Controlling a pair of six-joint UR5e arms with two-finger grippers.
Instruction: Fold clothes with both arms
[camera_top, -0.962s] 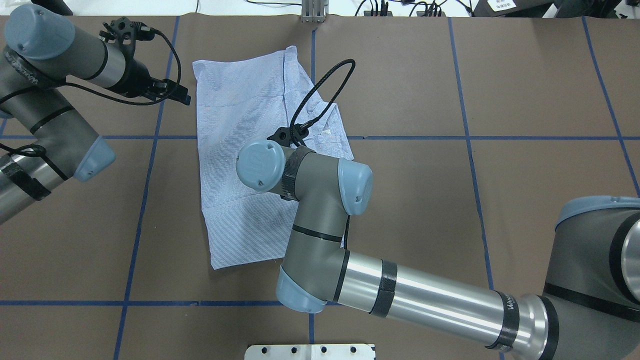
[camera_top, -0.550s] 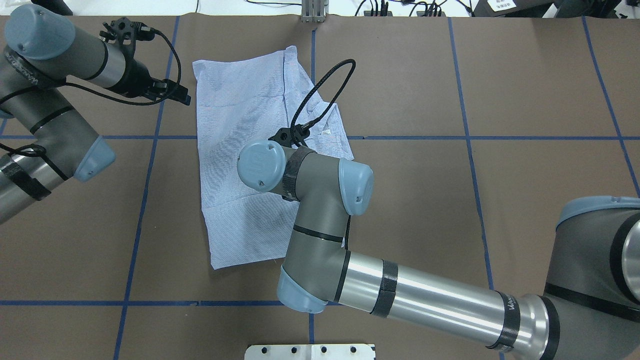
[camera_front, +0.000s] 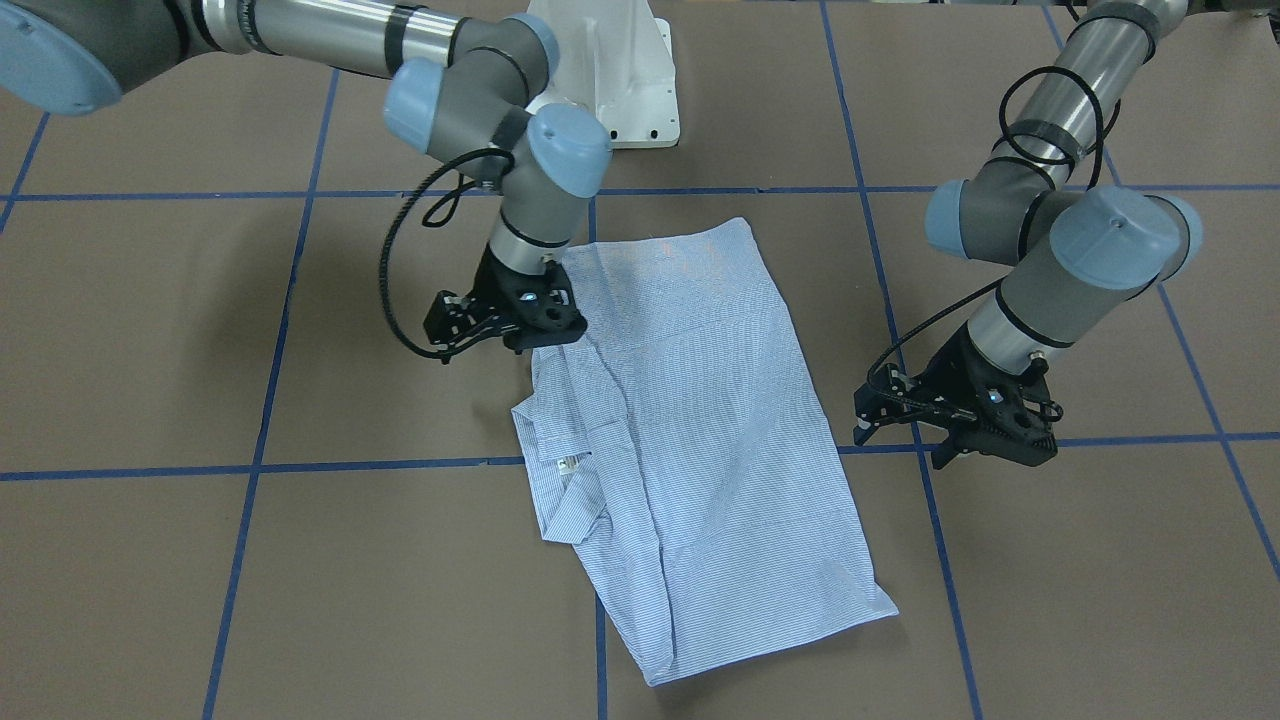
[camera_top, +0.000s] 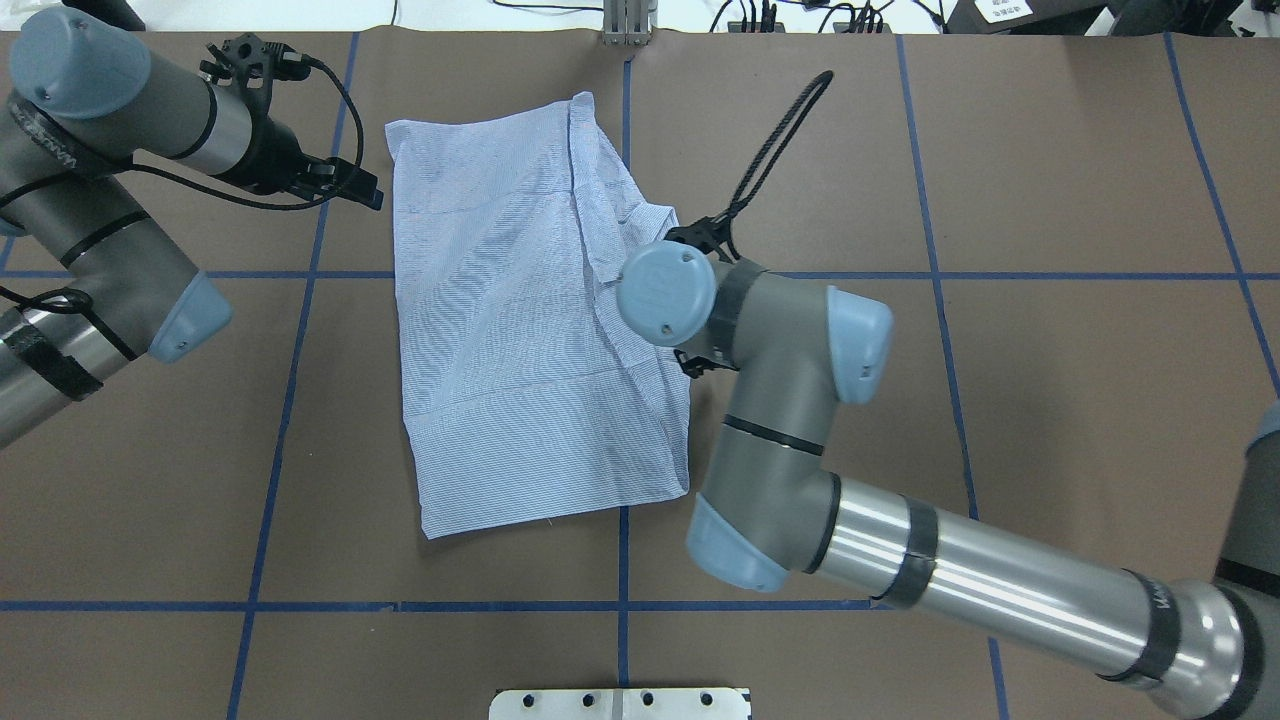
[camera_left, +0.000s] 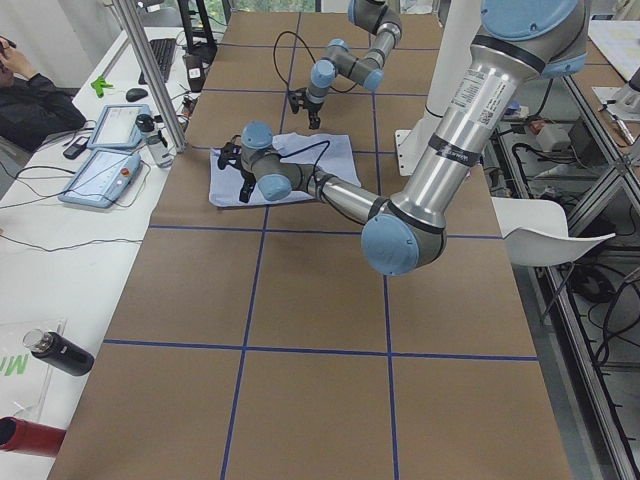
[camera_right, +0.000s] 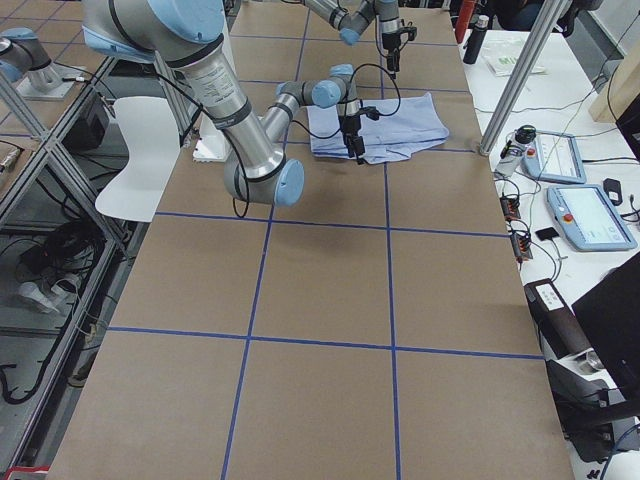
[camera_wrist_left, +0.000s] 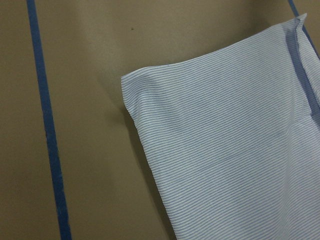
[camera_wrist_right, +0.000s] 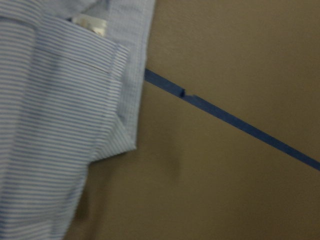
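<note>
The clothes are one light blue striped shirt, folded into a long rectangle flat on the brown table, with its collar and white neck label on the robot's right side. The right gripper hovers just off that collar-side edge, open and holding nothing. In the overhead view it is mostly hidden under its own wrist. The right wrist view shows the shirt edge and bare table. The left gripper hangs beside the far left corner of the shirt, open and not touching the cloth.
Blue tape lines split the brown table into squares. The white pedestal base stands at the robot's side of the table. A person sits by a side desk with teach pendants.
The right arm has swung from above the middle of the shirt to its right edge, uncovering the folded right side. The left arm has not moved.
</note>
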